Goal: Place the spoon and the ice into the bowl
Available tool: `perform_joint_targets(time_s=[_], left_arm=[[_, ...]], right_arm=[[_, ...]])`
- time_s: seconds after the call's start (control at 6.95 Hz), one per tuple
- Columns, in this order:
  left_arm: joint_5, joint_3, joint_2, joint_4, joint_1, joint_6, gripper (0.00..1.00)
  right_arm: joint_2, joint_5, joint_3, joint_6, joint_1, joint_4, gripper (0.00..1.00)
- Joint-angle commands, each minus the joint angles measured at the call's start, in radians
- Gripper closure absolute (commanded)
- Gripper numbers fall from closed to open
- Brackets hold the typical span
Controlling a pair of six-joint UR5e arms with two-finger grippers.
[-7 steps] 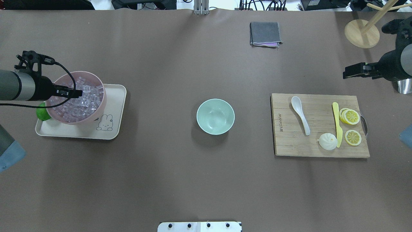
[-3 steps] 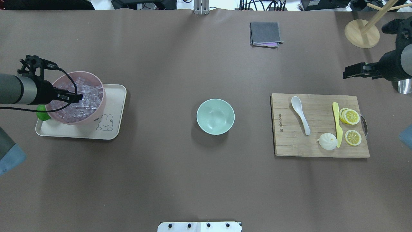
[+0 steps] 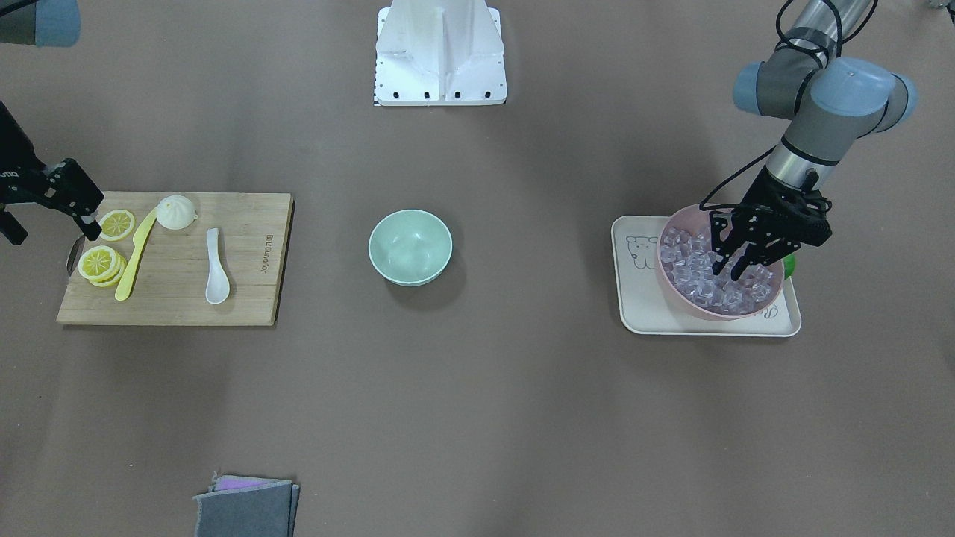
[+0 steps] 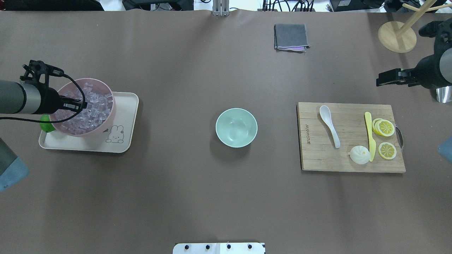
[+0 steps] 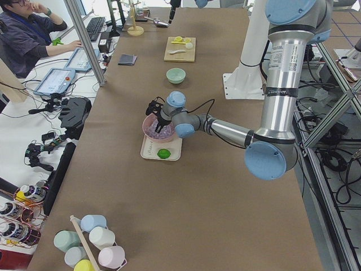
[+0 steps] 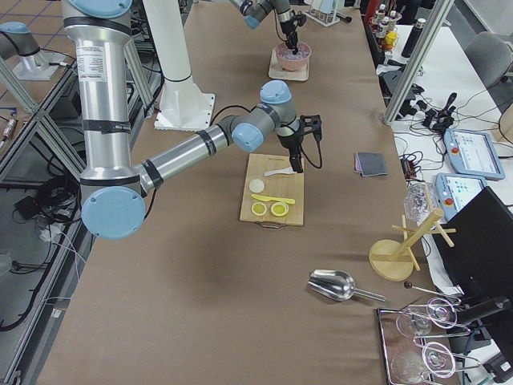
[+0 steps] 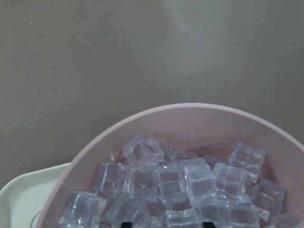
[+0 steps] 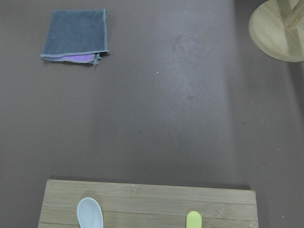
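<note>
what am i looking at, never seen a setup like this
Two robot arms at a table, each ending in a two-finger hand. The pictures: one from above behind the robot, one facing it, two from the table's ends, two from wrist cameras. The left hand is open, tips down among the ice in a pink bowl on a tray. The right hand hovers open near a cutting board bearing the spoon, a yellow knife and lemon slices. The green bowl is empty. Nothing is held.

Bright, even light; soft shadows; sharp focus.
</note>
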Motion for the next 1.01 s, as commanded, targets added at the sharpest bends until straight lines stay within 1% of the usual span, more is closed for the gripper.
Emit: perform_joint_targets(time_s=[0.0,0.58,0.86], left_arm=[[-0.002,-0.007,-0.002,-0.001,-0.003,0.0,1.0],[-0.014,-0.084,-0.005,-0.002,-0.003,-0.021,1.0],[-0.012,-0.096,-0.023,-0.001,-0.003,-0.023,1.0]], right_arm=[[0.0,0.0,0.002,0.0,0.0,0.0,0.0],[0.0,0.0,0.002,0.0,0.0,0.002,0.0],[0.002,0.0,0.003,0.0,0.0,0.002,0.0]])
